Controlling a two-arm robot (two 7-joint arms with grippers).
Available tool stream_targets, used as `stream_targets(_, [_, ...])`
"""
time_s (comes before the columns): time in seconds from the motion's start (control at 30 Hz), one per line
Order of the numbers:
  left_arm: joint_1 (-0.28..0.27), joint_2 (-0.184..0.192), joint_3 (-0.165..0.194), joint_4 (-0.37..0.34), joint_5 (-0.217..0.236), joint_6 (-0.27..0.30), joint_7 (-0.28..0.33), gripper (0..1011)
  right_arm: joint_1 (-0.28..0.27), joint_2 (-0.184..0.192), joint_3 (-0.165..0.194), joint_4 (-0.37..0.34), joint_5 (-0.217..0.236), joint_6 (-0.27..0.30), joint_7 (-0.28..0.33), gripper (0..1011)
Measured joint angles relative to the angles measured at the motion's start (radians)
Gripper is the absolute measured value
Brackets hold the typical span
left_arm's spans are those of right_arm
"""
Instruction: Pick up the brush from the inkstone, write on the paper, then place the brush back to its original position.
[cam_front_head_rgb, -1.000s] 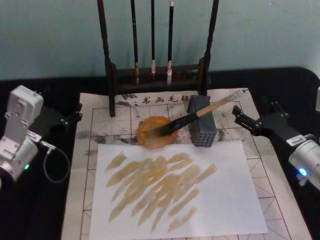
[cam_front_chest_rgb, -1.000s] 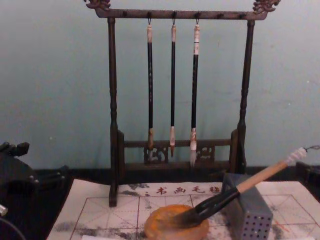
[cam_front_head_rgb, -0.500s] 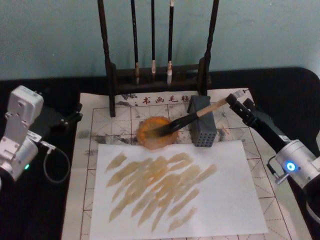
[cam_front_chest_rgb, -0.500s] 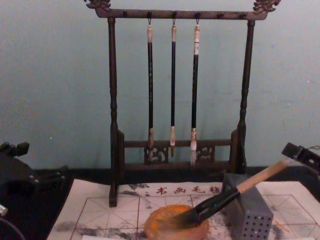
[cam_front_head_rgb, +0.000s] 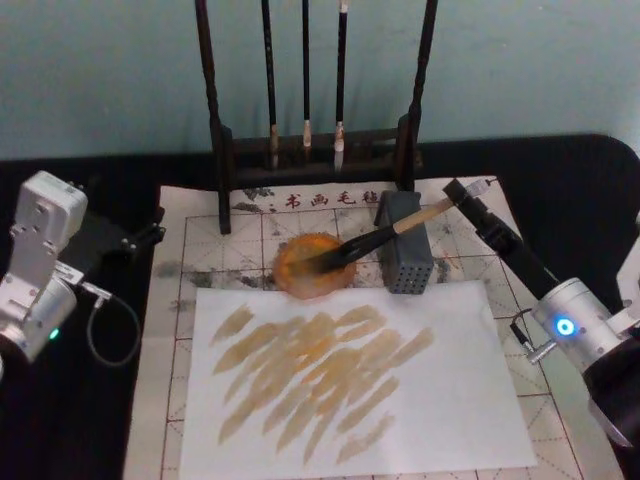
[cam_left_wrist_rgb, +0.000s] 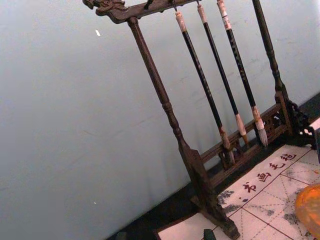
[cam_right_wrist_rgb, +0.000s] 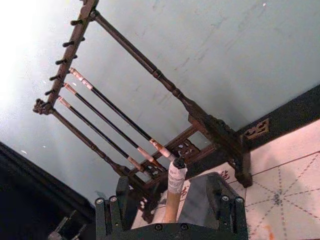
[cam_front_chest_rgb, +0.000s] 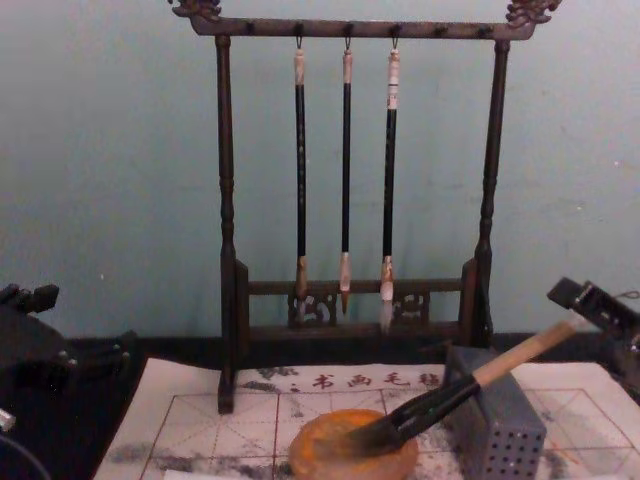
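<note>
the brush (cam_front_head_rgb: 385, 234) lies with its bristles in the inkstone (cam_front_head_rgb: 295, 276), handle propped on the grey box (cam_front_head_rgb: 406, 256) just right of the inkstone. the right claw (cam_front_head_rgb: 460, 193), released, straddles the brush's white end further right of the inkstone. the left claw (cam_front_head_rgb: 150, 232) is parked well left of the inkstone; it is open.

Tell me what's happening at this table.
The right gripper is at the white-wrapped end of the brush, its open fingers on either side of the handle, not yet closed. The brush lies with its bristles in the orange dish and its handle propped on the grey box, not yet lifted. The left gripper sits parked at the left, beside the gridded paper.
</note>
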Motion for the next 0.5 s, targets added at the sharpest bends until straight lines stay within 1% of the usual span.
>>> stream_targets(0.23, [0.0,0.0,0.0,0.0,0.0,0.0,0.0,1001,0.025,-0.012,-0.017,0.041,0.032,0.004,0.011,1000])
stream_targets(0.5, [0.0,0.0,0.0,0.0,0.0,0.0,0.0,1001,0.04,-0.015,-0.034,0.066,0.056,-0.003,0.022,1000])
